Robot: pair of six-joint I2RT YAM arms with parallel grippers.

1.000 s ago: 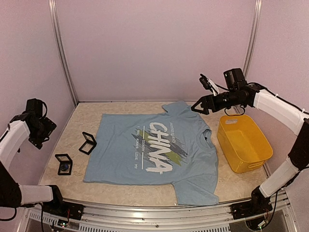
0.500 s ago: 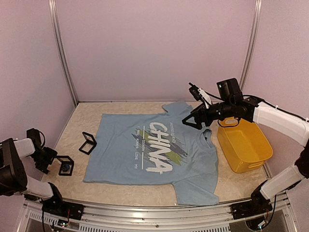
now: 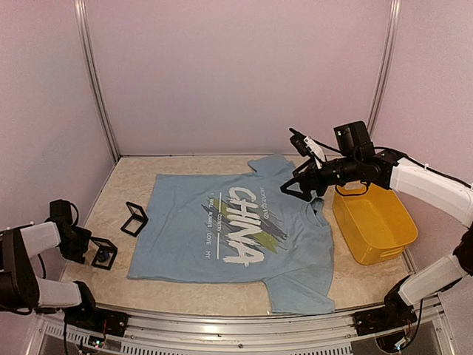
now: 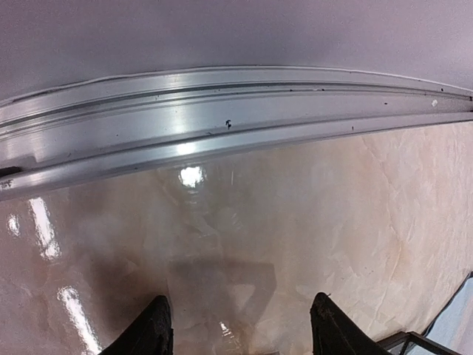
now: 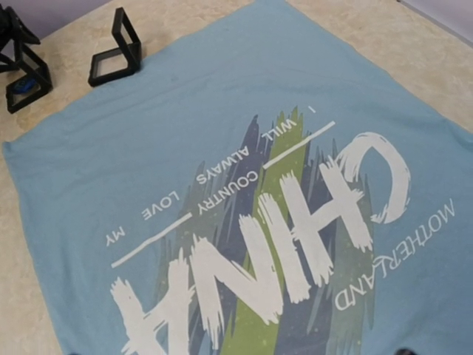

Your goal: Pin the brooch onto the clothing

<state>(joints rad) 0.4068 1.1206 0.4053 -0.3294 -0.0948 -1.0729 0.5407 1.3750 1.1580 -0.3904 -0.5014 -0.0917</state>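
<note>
The clothing (image 3: pixel 222 229) is a light blue T-shirt with white "CHINA" lettering, spread flat on the table; it fills the right wrist view (image 5: pixel 185 148). The brooch (image 3: pixel 104 257) shows as a small dark blue spot inside a black square-framed case (image 3: pixel 100 253) left of the shirt, and again in the right wrist view's top left corner (image 5: pixel 22 85). My left gripper (image 3: pixel 86 247) is low at the table, just left of that case. Its fingertips (image 4: pixel 151 329) stand apart over bare table, holding nothing. My right gripper (image 3: pixel 294 188) hangs open above the shirt's collar.
A second black framed case (image 3: pixel 134 219) stands tilted at the shirt's left edge (image 5: pixel 118 48). A yellow basket (image 3: pixel 373 222) sits right of the shirt. An aluminium rail (image 4: pixel 222 133) runs along the wall ahead of the left gripper.
My left arm came down from beside the left wall to the table by the case, its jaws narrowing. My right arm swung left and lower, over the shirt's collar.
</note>
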